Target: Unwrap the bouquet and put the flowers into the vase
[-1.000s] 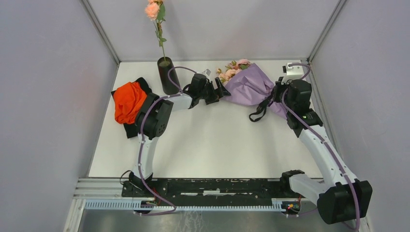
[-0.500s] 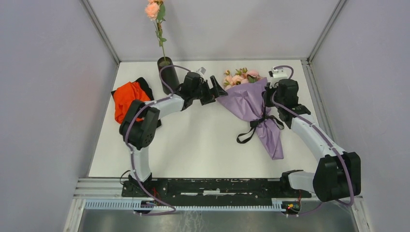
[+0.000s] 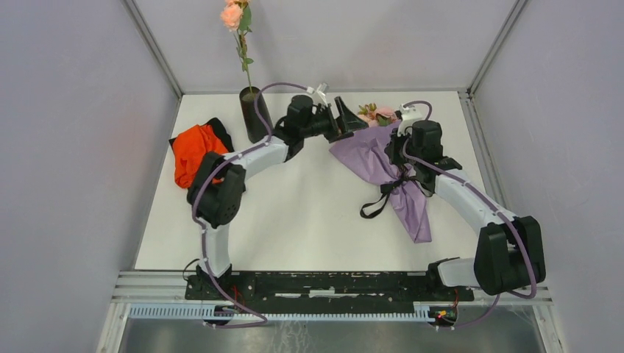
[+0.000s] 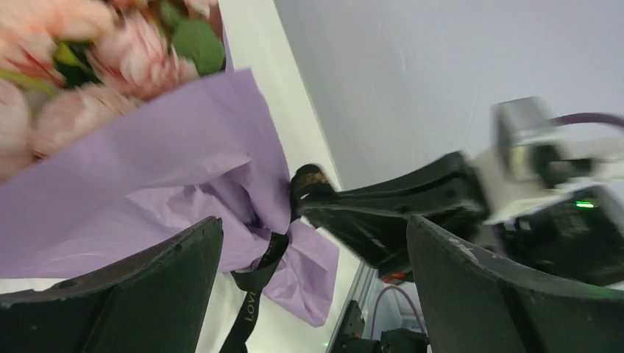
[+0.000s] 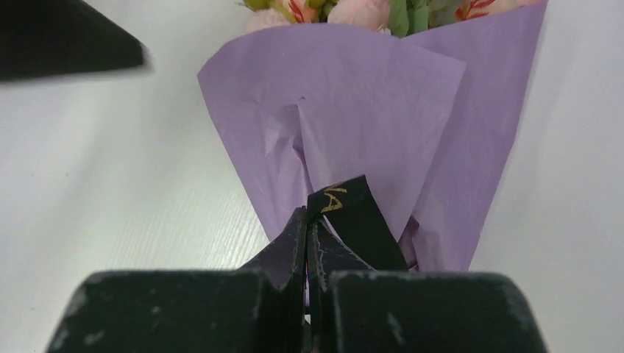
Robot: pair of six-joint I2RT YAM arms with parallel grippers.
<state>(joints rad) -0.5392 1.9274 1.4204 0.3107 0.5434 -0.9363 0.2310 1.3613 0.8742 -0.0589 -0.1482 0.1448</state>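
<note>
Bouquet (image 3: 368,151), one, only its ribbon held by right tool (image 5: 307,224); one vase (image 3: 252,118), one rose (image 3: 232,15).

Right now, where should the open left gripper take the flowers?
Probably just under the heads of the flowers, where they clear the paper at its open end, coming from the left. Lower down they are wrapped, and the right gripper pinches the ribbon there.
</note>
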